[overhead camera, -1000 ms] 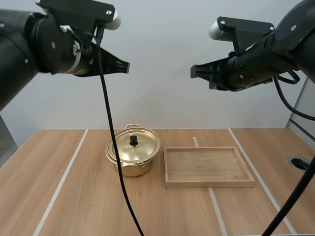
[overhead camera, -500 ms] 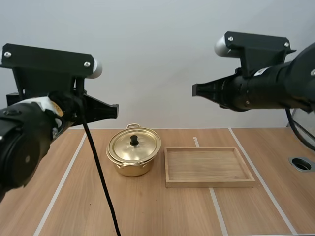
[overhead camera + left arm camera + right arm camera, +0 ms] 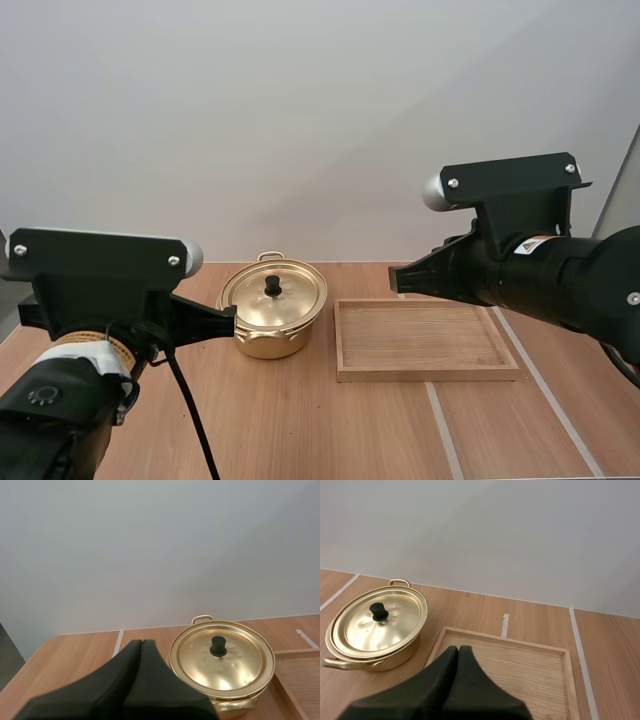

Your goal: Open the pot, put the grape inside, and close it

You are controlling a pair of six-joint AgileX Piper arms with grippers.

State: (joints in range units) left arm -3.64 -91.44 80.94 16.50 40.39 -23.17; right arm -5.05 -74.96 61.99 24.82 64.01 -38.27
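Nearest in the high view, my left gripper [image 3: 229, 318] hangs over the near left part of the table [image 3: 300, 425]. Its two black fingers are pressed together into one dark wedge with nothing between them. The tip points toward the pot [image 3: 268, 343] and stops short of its left side. In the left wrist view the same wedge lies in front of the pot, apart from it and touching nothing. My right gripper [image 3: 396, 281] is held in the air on the other side. Its fingers are likewise flat against each other and empty, and its tip points left. In the right wrist view that wedge hangs above the wooden tray [image 3: 425, 375], clear of the wood. Farther back, the gold-coloured pot stands upright on the table. Its lid [image 3: 285, 300] sits squarely on the rim, with a black knob [image 3: 271, 286] at its centre. One loop handle shows at the pot's far side and another at its near side. The tray lies flat just to the right of the pot, with a narrow strip of table between them. Pale stripes [image 3: 451, 440] run along the tabletop from near to far, one of them passing under the tray.
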